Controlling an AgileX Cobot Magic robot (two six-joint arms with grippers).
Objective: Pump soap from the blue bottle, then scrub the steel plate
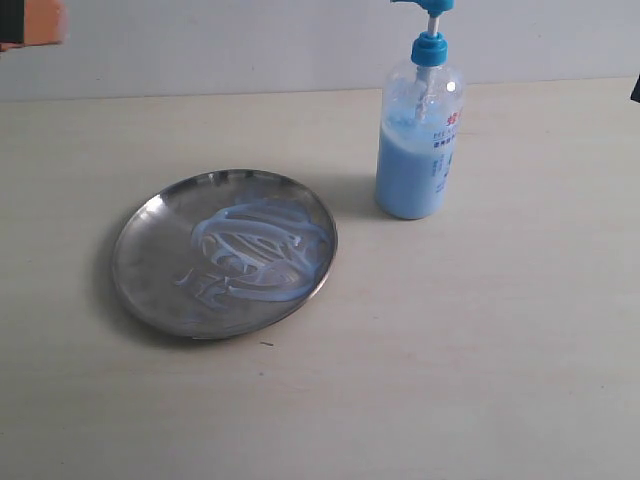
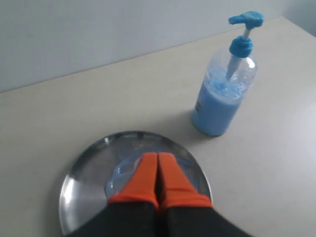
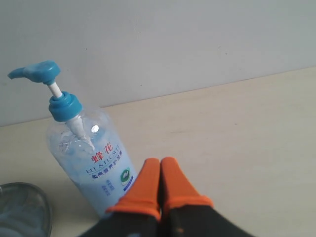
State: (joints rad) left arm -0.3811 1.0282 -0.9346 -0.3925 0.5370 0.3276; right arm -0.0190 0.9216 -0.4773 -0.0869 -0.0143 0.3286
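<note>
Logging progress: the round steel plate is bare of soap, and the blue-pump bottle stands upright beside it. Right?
The round shiny steel plate is not bare: pale blue soap streaks swirl across its middle, as the exterior view shows. The tall clear plastic bottle with the blue pump does stand upright beside it.

You're looking at a pale beige table, smooth and matte, with one tiny dark speck just in front of the plate. Two things rest directly on it: the steel plate and the blue bottle. The plate lies flat toward the left of the exterior view, with a soft shadow along its left and near edges. The bottle stands upright behind and to the right of the plate, near it but not touching, and its faint shadow falls toward the plate.
</note>
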